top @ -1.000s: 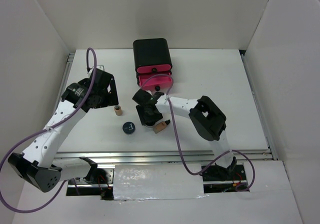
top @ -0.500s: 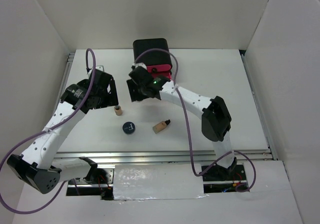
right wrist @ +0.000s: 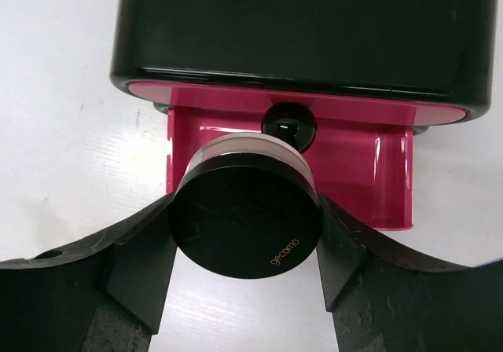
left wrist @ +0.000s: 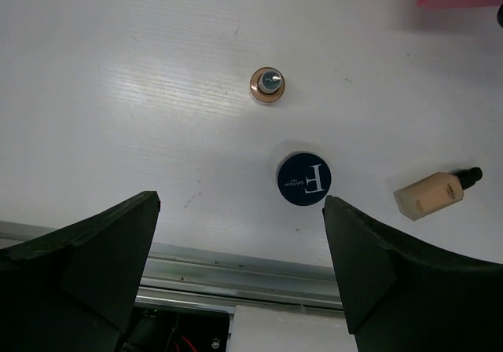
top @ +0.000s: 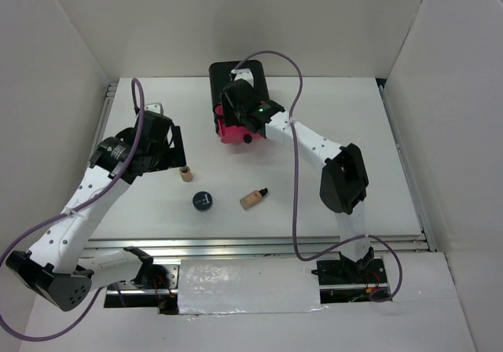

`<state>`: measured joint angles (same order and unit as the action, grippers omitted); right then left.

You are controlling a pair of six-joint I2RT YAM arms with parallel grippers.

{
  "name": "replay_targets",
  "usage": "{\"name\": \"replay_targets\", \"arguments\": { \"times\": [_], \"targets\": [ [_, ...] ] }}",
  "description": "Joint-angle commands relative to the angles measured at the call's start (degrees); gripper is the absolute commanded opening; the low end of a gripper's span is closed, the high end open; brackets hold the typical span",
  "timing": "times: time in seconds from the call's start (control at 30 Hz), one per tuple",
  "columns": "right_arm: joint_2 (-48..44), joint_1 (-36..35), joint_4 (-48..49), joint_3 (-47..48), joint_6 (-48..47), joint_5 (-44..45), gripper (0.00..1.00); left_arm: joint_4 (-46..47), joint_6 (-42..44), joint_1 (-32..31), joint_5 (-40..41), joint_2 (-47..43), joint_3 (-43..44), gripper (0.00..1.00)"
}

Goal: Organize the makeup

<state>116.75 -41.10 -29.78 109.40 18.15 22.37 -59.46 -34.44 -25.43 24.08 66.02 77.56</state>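
While the right gripper (right wrist: 245, 246) clamps the black-lidded jar (right wrist: 245, 210) above the open pink drawer (right wrist: 369, 171) of the black box (right wrist: 306, 30) at the table's twelve o'clock, the wide-open, empty left gripper (left wrist: 240, 273) hangs over the upright bottle (left wrist: 267, 84), the dark-blue compact (left wrist: 304, 179) and, at its three o'clock, the lying bottle (left wrist: 436, 194), none yet stored.

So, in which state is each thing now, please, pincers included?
left pincer: open, empty.
right pincer: shut on jar.
jar: held, lid on.
pink drawer: pulled open.
compact: closed, lying flat.
standing bottle: upright.
lying bottle: on its side, capped.
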Motion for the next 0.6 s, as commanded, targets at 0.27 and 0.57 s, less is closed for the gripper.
{"name": "replay_targets", "arguments": {
  "times": [0.27,0.57],
  "targets": [
    [0.93,-0.12,11.32,-4.73,-1.72,2.94,0.38,2.16,1.65,-0.06,-0.7,-0.98,-1.01,0.99],
    [2.08,-0.21,11.85,-6.49,-1.01,3.03,0.47,2.51,1.21,-0.06,-0.61,-0.98,-2.76,0.99]
  ]
}}
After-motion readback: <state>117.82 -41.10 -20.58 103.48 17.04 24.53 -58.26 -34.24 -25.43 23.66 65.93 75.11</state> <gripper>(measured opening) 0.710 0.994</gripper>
